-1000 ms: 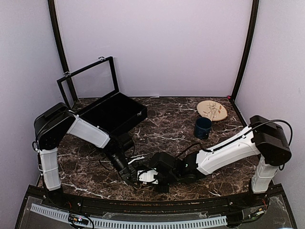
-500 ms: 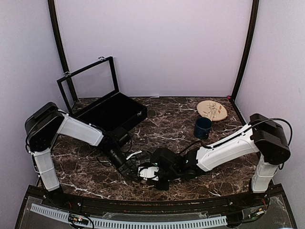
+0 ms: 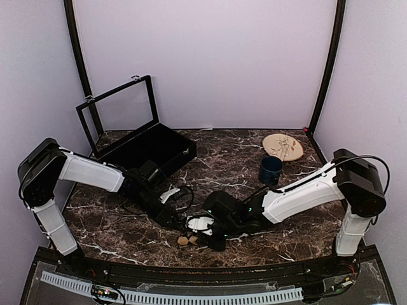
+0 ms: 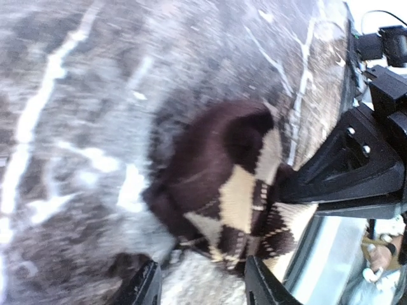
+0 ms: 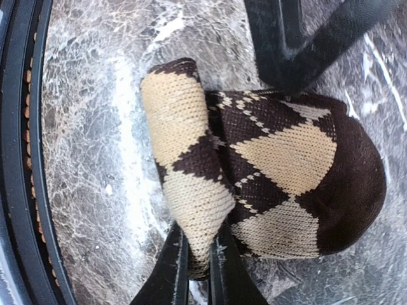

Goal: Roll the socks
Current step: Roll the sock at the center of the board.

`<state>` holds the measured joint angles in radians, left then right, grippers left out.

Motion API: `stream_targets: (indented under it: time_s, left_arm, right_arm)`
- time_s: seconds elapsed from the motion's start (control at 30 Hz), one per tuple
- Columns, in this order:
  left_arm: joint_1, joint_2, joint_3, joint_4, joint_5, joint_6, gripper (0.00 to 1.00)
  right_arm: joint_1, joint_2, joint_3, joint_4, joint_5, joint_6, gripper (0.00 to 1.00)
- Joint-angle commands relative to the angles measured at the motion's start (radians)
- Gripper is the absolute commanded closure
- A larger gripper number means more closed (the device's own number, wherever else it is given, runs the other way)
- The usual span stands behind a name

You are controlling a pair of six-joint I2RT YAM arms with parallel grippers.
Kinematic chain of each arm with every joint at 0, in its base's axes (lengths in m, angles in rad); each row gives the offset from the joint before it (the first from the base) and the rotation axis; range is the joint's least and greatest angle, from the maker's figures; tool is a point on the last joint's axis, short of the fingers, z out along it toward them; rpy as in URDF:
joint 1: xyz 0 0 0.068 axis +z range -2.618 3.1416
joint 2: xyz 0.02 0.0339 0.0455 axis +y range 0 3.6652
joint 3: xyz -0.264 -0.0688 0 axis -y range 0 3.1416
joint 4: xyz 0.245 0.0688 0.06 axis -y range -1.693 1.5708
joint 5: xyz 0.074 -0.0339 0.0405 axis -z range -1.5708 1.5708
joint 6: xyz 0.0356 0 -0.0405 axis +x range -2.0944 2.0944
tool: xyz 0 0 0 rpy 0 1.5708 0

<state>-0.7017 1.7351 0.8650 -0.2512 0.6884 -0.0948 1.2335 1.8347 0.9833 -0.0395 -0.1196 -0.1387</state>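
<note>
One brown and cream argyle sock (image 5: 280,165) lies partly rolled on the marble table near the front edge; it shows small in the top view (image 3: 186,240) and blurred in the left wrist view (image 4: 222,184). My right gripper (image 5: 198,257) is shut on the rolled cuff, its two fingers pinching the fabric; in the top view it (image 3: 196,234) sits just right of the sock. My left gripper (image 4: 203,289) is open and empty, its fingers apart just short of the sock's toe end; in the top view it (image 3: 173,218) is up and left of the sock.
An open black case (image 3: 149,149) stands at the back left. A dark blue mug (image 3: 270,169) and a round wooden plate (image 3: 283,147) are at the back right. The black front rail (image 5: 25,159) runs close beside the sock.
My left arm has drawn back up and to the left, off the sock. The sock now shows in the top view. My right gripper keeps its hold on the cuff.
</note>
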Motion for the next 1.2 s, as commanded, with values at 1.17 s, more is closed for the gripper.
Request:
stream_targets:
  time_s: [1.17]
  left_arm:
    - [-0.298, -0.338, -0.152, 0.236, -0.568, 0.187, 0.53]
  right_arm:
    - [-0.251, 0.102, 0.049, -0.068, -0.657, 0.459, 0.98]
